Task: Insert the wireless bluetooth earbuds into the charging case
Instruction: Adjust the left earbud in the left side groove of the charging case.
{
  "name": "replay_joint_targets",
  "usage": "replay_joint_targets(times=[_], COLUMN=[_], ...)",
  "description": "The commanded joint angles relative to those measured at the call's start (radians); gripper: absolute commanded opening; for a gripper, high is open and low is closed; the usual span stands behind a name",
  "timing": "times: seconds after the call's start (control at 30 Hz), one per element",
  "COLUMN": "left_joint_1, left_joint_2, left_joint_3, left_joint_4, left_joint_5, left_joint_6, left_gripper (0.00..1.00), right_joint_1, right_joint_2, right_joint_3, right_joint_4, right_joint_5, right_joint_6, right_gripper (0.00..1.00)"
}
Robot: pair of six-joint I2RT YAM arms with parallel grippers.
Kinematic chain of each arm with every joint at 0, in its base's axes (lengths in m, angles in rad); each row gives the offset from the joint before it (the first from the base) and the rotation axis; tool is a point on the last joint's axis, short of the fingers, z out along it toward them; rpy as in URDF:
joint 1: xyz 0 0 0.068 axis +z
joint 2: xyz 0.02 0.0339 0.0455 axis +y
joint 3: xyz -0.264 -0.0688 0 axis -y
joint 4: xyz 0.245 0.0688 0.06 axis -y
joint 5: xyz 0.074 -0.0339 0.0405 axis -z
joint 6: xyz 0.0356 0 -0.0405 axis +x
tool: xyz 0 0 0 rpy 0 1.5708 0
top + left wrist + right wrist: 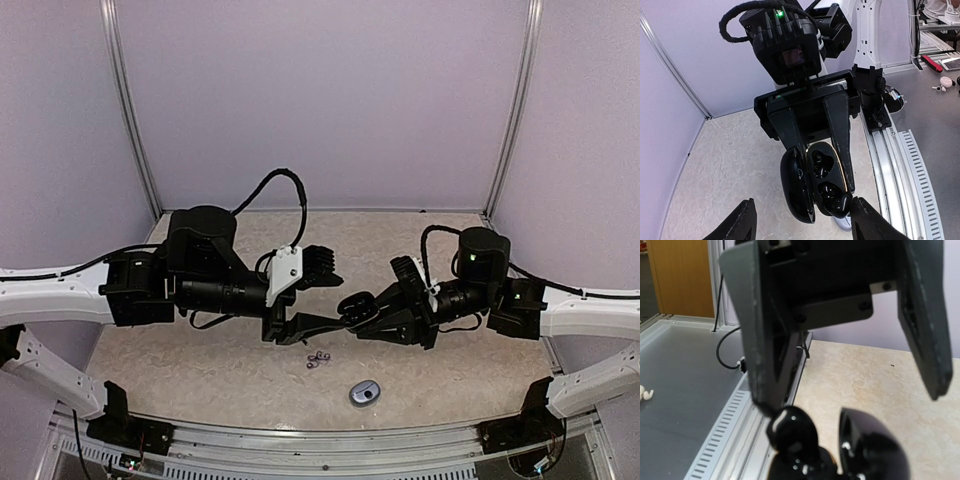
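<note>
My right gripper (378, 312) is shut on the open glossy black charging case (356, 308) and holds it above the table. In the left wrist view the case (824, 172) shows two cavities, with its lid (796, 187) hinged open to the left. A glossy black earbud (841, 203) sits at the case's near end, touching one fingertip of my left gripper (802, 225), which is partly open. In the right wrist view that bud (790, 432) lies under a left finger (757, 340). A small purple curly thing lies on the table. The second black bud is not visible.
A small grey case (365, 392) lies on the beige table near the front edge, right of the purple curly thing. The metal rail (900, 165) runs along the table's front. Purple walls close in the back and sides.
</note>
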Motion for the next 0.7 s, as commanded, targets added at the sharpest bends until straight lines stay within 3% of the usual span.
replay_joint_targets(times=[0.0, 0.67], left_joint_1=[0.000, 0.001], left_joint_2=[0.023, 0.065], left_joint_3=[0.037, 0.048], left_joint_4=[0.026, 0.065], left_joint_5=[-0.047, -0.062], left_joint_6=[0.006, -0.033], left_gripper=[0.64, 0.63], right_joint_1=[0.002, 0.013], right_joint_2=[-0.017, -0.027], right_joint_3=[0.014, 0.007], right_joint_4=[0.025, 0.032], right_joint_5=[-0.015, -0.015], right_joint_6=[-0.007, -0.012], right_gripper=[0.00, 0.00])
